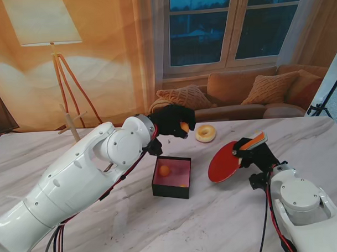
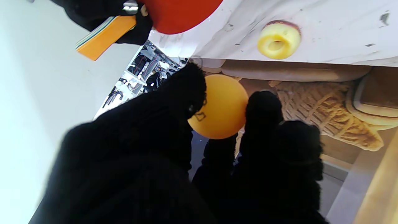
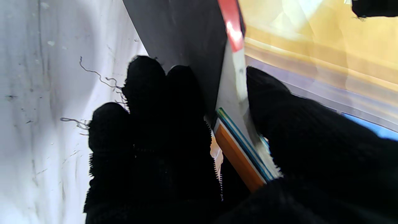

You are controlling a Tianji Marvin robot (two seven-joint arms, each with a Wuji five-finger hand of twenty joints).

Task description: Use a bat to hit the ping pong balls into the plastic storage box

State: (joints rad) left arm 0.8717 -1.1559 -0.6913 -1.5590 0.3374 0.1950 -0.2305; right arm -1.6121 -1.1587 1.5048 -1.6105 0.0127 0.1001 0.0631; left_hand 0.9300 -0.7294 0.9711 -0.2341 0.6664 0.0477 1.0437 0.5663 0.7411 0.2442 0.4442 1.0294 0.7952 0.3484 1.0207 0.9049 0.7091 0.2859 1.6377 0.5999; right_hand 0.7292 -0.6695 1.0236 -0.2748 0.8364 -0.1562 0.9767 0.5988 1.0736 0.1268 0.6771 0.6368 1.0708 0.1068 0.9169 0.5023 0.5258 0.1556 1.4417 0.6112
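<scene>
Stand view: left hand (image 1: 171,121) pinching orange ping pong ball (image 1: 184,127), mostly hidden by fingers, beyond the storage box (image 1: 171,177). Right hand (image 1: 253,153) clamped on bat (image 1: 225,162), blade pointing toward box.

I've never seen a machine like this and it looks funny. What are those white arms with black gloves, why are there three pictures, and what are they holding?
It is a robot with two white arms ending in black-gloved hands. The big picture looks down from a camera on its stand; the other two come from cameras on each wrist, so they appear upside down. The left hand pinches a small orange ping pong ball between its fingers. The right hand grips a red-faced bat with an orange handle. On the white marble table sit a dark plastic storage box with a red inside, already holding another orange ball, and a yellow ring-shaped doughnut toy.
</scene>
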